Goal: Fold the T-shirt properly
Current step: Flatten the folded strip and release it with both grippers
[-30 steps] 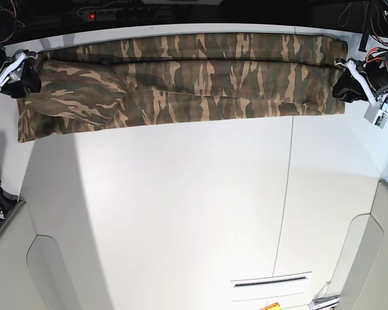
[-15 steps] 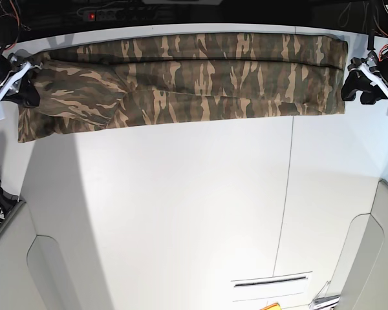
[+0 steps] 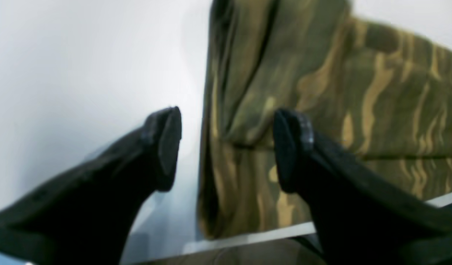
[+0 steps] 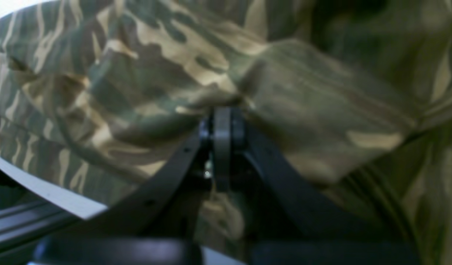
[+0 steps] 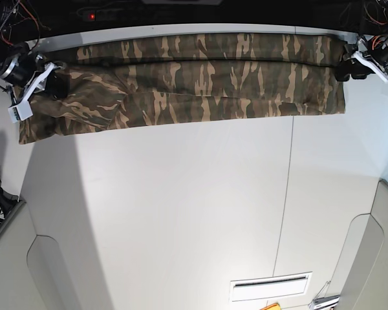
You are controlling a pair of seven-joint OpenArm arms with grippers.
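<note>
The camouflage T-shirt (image 5: pixel 200 81) lies as a long folded band across the far side of the white table (image 5: pixel 181 206). My right gripper (image 5: pixel 53 88) sits on the shirt's left end. In the right wrist view it (image 4: pixel 222 123) is shut, with puckered cloth (image 4: pixel 144 84) pinched at its tips. My left gripper (image 5: pixel 343 70) is at the shirt's far right corner. In the left wrist view it (image 3: pixel 227 147) is open, one finger (image 3: pixel 167 147) over bare table and the other over the shirt (image 3: pixel 340 95), straddling the cloth's edge.
A power strip with a red light (image 5: pixel 92 14) lies behind the table's far edge. A seam (image 5: pixel 286 194) runs down the table. A slot (image 5: pixel 269 282) is near the front. Grey panels (image 5: pixel 32 271) stand at the front corners.
The left arm moved toward the table's far edge. The left gripper went from the shirt's right edge to its far right corner. The right gripper moved inward onto the shirt's left end.
</note>
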